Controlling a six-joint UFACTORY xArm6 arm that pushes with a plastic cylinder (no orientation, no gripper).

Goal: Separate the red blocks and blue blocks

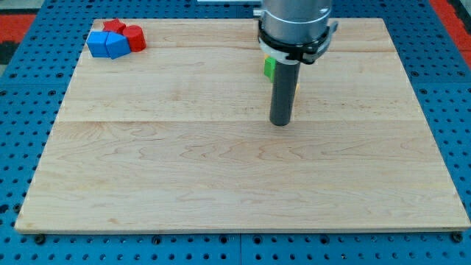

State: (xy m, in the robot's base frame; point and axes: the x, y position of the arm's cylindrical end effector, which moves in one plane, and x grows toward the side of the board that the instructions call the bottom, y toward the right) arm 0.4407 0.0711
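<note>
Here, the red blocks and blue blocks sit bunched and touching in the board's top-left corner. My rod stands upright; my tip rests well to their right, touching nothing. A green block peeks out behind the rod, a yellow sliver beside it.

Light falling bright, even, from overhead across wooden board; no hard glare showing. My tip casting only faint, short shadow at base. Colours reading saturated, red and blue blocks crisp at view's top left. Focus holding sharp centre; board edges converging toward view's top, slight softness creeping in at corners.
</note>
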